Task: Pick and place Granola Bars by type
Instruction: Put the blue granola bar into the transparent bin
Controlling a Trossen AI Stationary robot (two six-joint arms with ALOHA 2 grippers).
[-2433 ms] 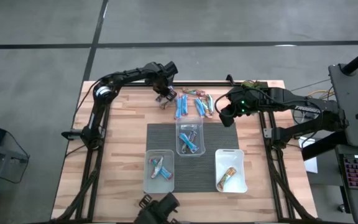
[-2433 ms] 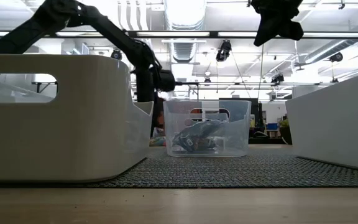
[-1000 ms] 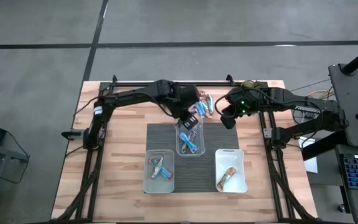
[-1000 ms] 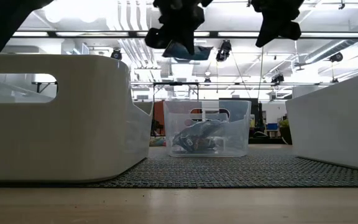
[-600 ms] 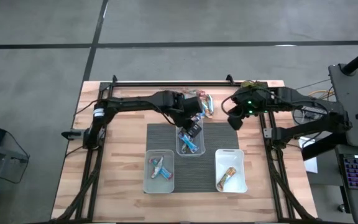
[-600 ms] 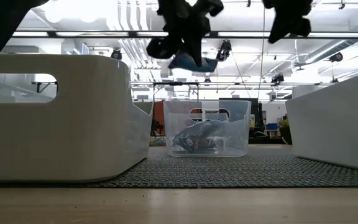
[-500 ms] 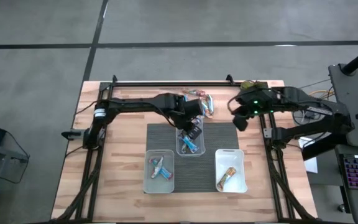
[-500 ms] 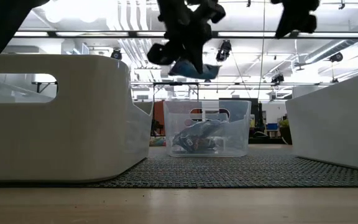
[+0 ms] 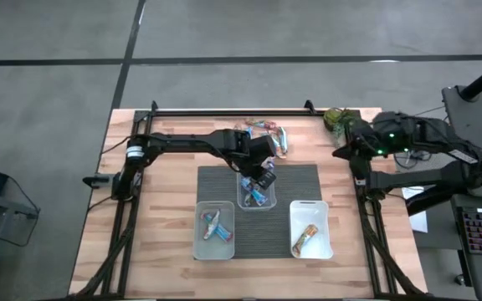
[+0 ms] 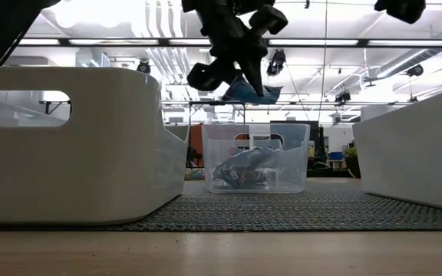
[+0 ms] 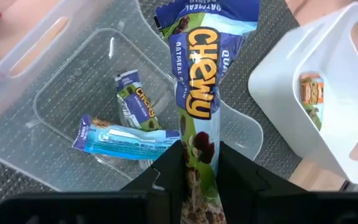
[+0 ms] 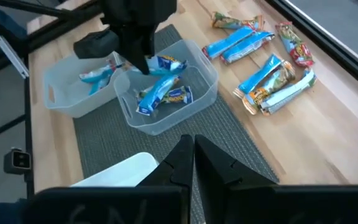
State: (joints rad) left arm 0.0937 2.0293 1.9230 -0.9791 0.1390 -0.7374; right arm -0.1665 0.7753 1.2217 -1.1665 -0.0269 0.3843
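**Blue bar over middle tub**

Left gripper (image 11: 199, 163) pinched on a blue bar (image 11: 201, 87), hanging above the clear middle tub (image 9: 243, 199) with two bars inside. Right gripper (image 12: 191, 152) closed, empty, near the table's right edge.

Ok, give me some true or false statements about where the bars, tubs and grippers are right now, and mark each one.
1. The left gripper is shut on a blue bar. True.
2. That bar hangs over the clear tub in the middle of the mat. True.
3. The white tub holds blue bars. False: it holds one orange bar.
4. The right gripper holds a bar. False: it is shut on nothing, at the table's right edge.
5. Loose bars lie on the wood. True.
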